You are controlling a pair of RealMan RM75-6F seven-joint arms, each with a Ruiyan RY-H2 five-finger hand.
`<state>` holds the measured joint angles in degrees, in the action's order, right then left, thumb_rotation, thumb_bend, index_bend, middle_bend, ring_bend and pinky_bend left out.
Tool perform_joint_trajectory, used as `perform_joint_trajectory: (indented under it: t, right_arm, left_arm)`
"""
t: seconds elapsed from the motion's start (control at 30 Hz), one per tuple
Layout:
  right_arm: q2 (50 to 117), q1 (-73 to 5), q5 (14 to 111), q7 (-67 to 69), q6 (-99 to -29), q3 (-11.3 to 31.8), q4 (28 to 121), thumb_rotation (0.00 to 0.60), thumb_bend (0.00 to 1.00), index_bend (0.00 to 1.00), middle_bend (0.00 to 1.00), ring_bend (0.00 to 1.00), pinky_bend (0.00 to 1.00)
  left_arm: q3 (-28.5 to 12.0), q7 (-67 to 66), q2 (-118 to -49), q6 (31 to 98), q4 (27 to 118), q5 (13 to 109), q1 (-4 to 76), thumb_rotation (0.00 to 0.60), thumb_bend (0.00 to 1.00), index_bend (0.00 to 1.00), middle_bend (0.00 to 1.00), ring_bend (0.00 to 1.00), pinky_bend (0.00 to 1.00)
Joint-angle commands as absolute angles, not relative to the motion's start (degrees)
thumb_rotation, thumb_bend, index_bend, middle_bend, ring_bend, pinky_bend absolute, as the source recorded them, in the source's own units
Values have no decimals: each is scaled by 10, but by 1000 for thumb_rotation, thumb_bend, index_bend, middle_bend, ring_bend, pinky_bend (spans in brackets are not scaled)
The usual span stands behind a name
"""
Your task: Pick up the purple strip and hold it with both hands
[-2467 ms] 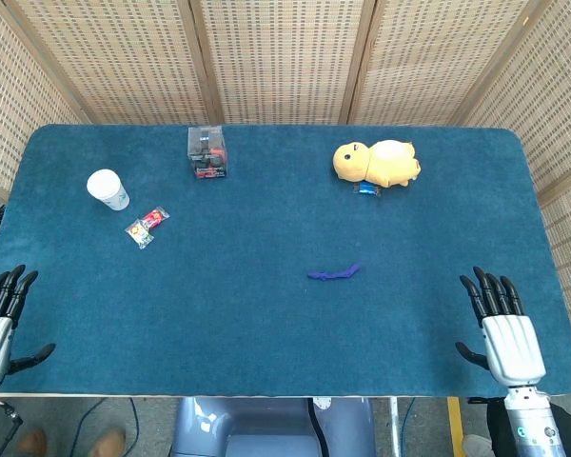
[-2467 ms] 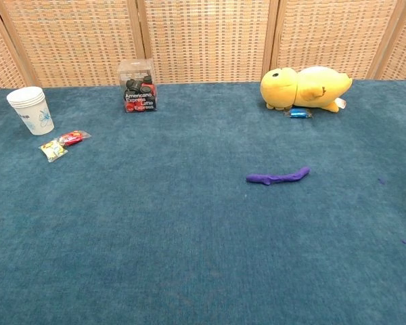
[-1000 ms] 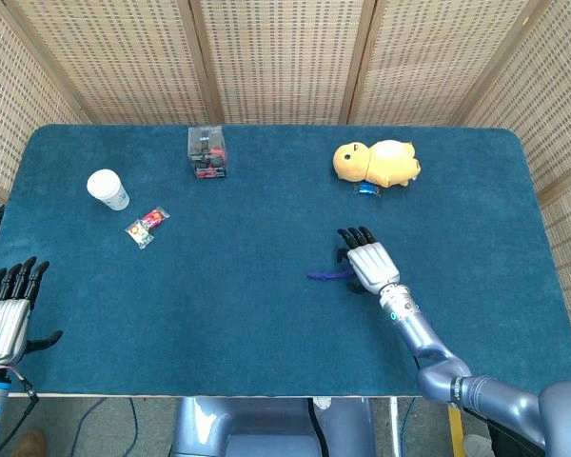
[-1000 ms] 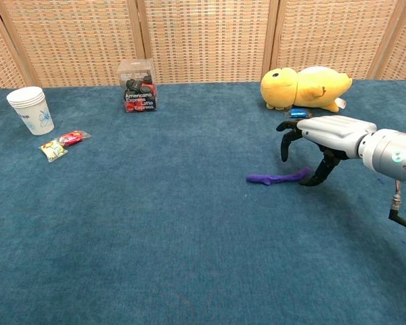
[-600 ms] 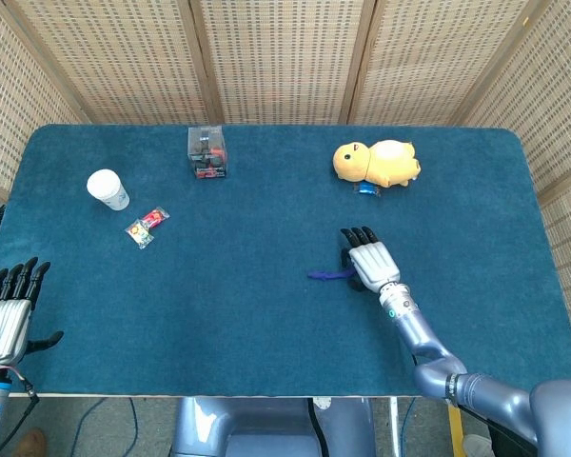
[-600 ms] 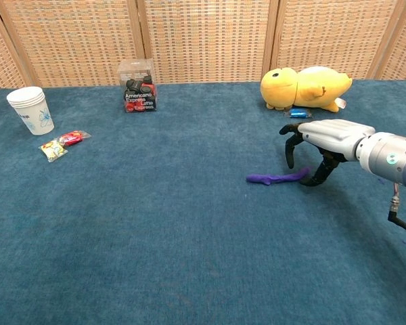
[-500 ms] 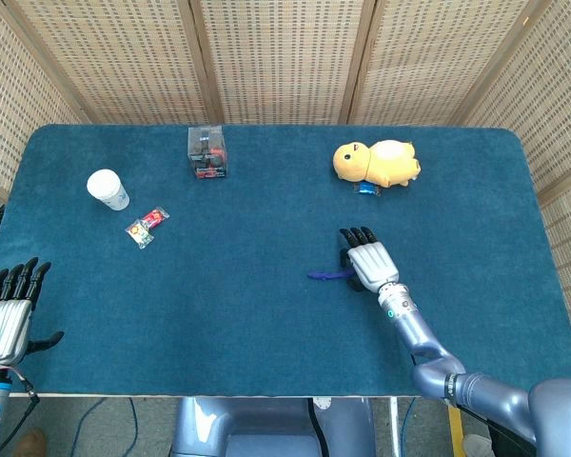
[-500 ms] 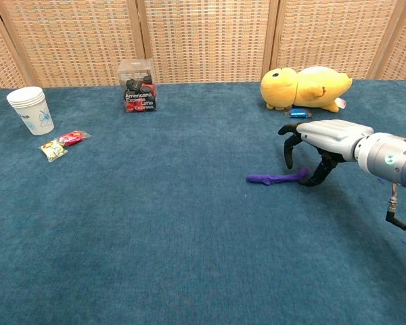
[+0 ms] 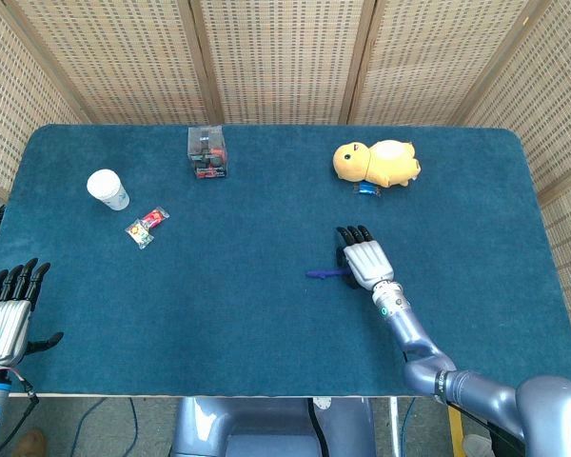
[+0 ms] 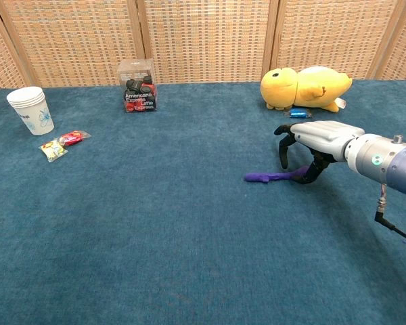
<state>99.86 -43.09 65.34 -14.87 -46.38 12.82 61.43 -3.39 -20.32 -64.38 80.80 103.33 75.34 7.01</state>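
Note:
The purple strip [image 9: 322, 273] [image 10: 264, 177] lies flat on the blue table cloth, right of centre. My right hand [image 9: 362, 259] [image 10: 312, 143] arches over the strip's right end, palm down. Its thumb tip touches that end, while the other fingers hang curved a little apart from the thumb, and nothing is lifted. My left hand [image 9: 8, 319] shows only in the head view, at the near left table edge, flat with fingers stretched and holding nothing.
A yellow plush toy [image 9: 376, 162] [image 10: 304, 87] with a small blue packet [image 10: 298, 113] lies behind the right hand. A clear box [image 10: 137, 85], a white paper cup [image 10: 30, 110] and candy packets [image 10: 61, 144] sit at the far left.
My right hand came in from the near right edge and lowered over the strip's right end. The strip has been nudged slightly to the left. The left hand barely moved.

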Motion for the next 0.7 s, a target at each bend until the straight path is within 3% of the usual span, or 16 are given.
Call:
perform_joint_trajectory:
  t: [0.03, 0.7]
  right_arm:
    - [1000, -432, 648, -152, -463, 127, 613, 600, 498, 513, 136, 0, 0]
    - [1007, -439, 637, -163, -465, 122, 604, 600, 535, 563, 156, 0, 0]
  left_arm:
    - [-34, -203, -643, 808, 1033, 753, 71, 600, 0, 0, 0, 0, 0]
    - [-30, -198, -641, 806, 1036, 755, 73, 600, 0, 0, 0, 0, 0]
